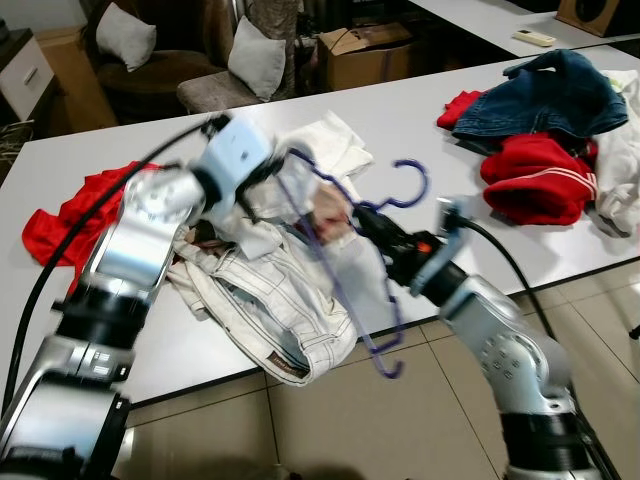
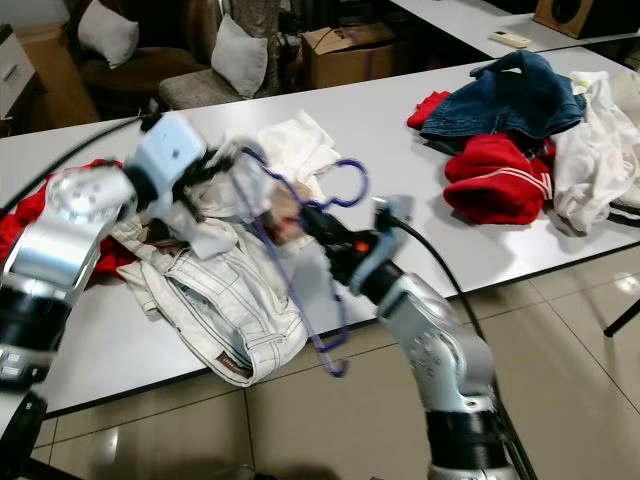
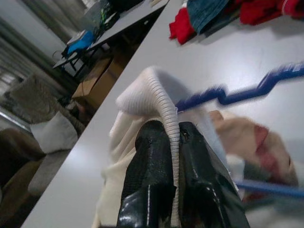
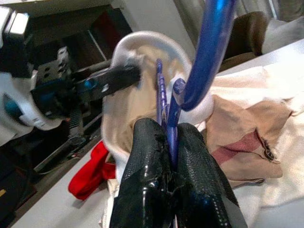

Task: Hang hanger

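- We're mid-step here: the right gripper has its fingers pinched tight on the blue hanger, just below the hook, holding it up over the surface
- The left gripper has its fingers closed on the ribbed collar of the white garment, right next to the hanger
- Our guess for the next move: feed one hanger shoulder into that collar opening
- Nowhere to hang it that we can spot yet

stood on pale glossy floor tiles, long white table across the middle. beyond it, dark armchairs with grey cushions, cardboard box, second white table behind.
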You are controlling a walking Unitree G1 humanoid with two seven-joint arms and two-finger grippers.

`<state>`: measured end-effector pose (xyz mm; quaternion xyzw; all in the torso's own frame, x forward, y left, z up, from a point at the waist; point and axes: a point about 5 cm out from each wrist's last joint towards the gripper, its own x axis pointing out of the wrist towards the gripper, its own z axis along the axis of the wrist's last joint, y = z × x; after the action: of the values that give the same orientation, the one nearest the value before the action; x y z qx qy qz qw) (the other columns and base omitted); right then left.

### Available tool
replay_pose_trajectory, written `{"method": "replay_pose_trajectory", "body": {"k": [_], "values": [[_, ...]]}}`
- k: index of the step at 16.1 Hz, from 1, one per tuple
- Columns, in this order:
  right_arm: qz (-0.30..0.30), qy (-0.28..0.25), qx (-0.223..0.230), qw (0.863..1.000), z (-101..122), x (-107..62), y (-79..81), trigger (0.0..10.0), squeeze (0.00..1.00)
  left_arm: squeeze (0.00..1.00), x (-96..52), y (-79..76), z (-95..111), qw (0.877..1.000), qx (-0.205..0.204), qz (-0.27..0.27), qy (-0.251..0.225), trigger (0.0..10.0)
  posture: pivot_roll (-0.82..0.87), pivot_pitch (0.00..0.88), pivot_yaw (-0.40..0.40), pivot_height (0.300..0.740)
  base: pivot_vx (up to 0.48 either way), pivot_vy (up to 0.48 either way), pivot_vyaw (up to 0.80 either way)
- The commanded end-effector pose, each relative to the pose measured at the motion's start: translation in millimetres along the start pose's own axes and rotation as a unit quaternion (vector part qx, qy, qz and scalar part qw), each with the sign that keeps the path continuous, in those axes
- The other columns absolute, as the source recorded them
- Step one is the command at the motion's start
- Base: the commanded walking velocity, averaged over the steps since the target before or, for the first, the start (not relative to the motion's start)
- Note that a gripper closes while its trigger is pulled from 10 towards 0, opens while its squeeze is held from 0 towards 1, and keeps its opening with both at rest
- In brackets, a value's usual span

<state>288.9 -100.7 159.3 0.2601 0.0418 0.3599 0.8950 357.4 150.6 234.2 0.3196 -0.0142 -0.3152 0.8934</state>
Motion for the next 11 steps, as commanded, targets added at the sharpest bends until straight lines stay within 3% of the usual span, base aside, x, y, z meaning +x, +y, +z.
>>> {"method": "replay_pose_trajectory", "body": {"k": [1,4,5,6,7,8,11], "values": [[0.003,0.014,0.009,1.0,-4,4.1,1.8,10.0,0.0,0.0,2.8,-1.5,2,1.0,0.012,-0.01,0.001,0.0,-0.07,0.0,0.104,0.74,0.0,0.0,0.0],[-0.072,-0.018,0.025,0.997,1,5.6,-14.8,10.0,0.0,0.0,0.8,-7.3,1,0.999,0.022,-0.036,0.008,0.0,-0.07,0.0,0.109,0.74,0.0,0.0,0.0],[-0.119,-0.029,0.045,0.991,2,2.5,-29.3,10.0,0.0,0.0,-1.2,-12.9,-4,0.999,0.021,-0.043,0.017,1.4,-0.07,0.0,0.108,0.74,0.0,0.0,0.0],[-0.123,-0.032,0.053,0.99,2,2.0,-30.9,10.0,0.0,0.0,-2.0,-14.5,-7,0.998,0.027,-0.044,0.023,4.5,-0.07,0.0,0.108,0.74,0.0,0.0,0.0],[-0.114,-0.037,0.067,0.991,3,1.3,-30.3,10.0,0.0,0.14,-7.8,-18.4,-22,0.997,0.031,-0.042,0.053,10.0,-0.08,0.0,0.106,0.74,0.0,0.0,0.0],[-0.109,-0.034,0.066,0.991,2,1.3,-28.8,10.0,0.0,1.0,-11.7,-20.9,-30,0.997,0.015,-0.038,0.062,10.0,-0.08,0.0,0.104,0.74,0.0,0.0,0.0],[-0.096,-0.03,0.068,0.993,1,3.1,-24.4,10.0,0.0,1.0,-17.1,-34.3,-50,0.994,0.008,-0.038,0.099,10.0,-0.08,0.0,0.103,0.74,0.0,0.0,0.0]]}}
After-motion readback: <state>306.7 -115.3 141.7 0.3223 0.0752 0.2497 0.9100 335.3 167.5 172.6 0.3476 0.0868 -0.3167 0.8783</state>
